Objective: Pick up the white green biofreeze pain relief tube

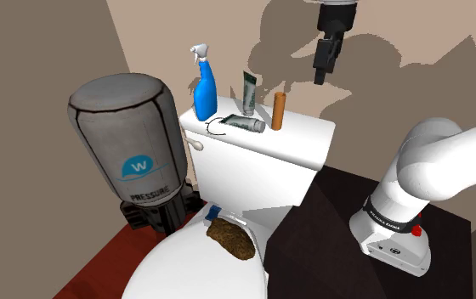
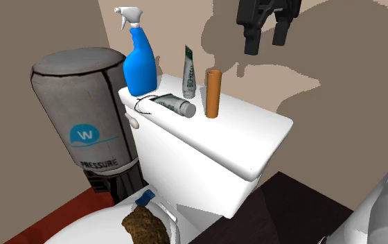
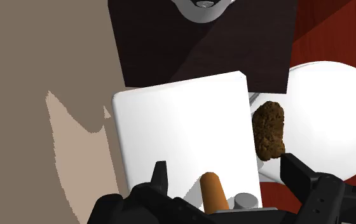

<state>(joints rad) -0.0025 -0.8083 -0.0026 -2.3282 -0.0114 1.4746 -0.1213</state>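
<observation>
I'm in the approach step, with nothing grasped yet. My gripper [image 2: 265,41] hangs high above the toilet's tank lid [image 1: 300,144], its fingers spread apart and empty.

The things on the lid sit well below me. The orange cylinder [image 1: 278,110] is nearest under my fingers. Just beyond it, away from me, is a standing tube [image 1: 249,93], pale with green print, and further out is the blue spray bottle [image 1: 205,89]. A lying tube [image 1: 243,125] of much the same colouring rests beside them, its cap pointing at the cylinder.

I take the standing tube for my target, though I can't tell the two apart for certain. Next I need to shift sideways past the cylinder until I'm over the tube. Then I should descend with my fingers either side of it, without knocking its close neighbours.
</observation>
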